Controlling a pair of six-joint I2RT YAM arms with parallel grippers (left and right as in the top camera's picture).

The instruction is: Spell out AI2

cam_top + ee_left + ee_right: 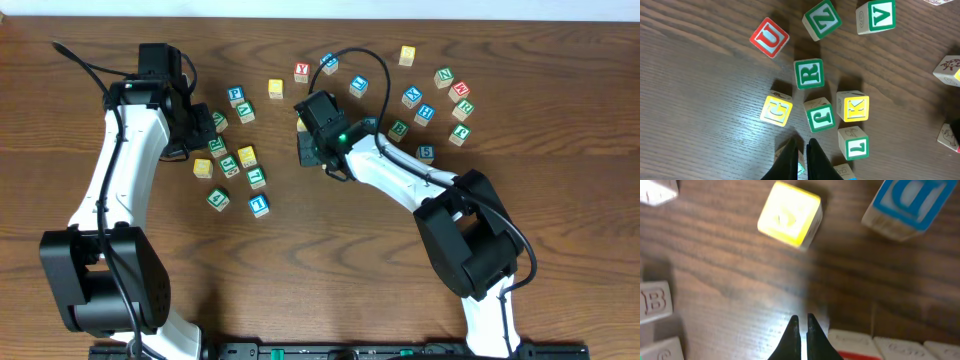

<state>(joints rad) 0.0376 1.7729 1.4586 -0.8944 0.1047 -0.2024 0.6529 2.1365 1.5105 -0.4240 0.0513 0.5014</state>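
Wooden alphabet cubes (246, 155) lie scattered over the brown worktop (320, 260). At left, the left claw (800, 150) hangs shut and empty near a green-lettered cube (819, 114). At centre, the right claw (801, 325) is pinched closed on nothing, a red-edged cube (850, 342) just to its right, its face cut off. Which are the A, I and 2 cubes cannot be told.

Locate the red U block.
In the left wrist view, the red U block sits upper left, left of the green Z block and above-left of the green R block.
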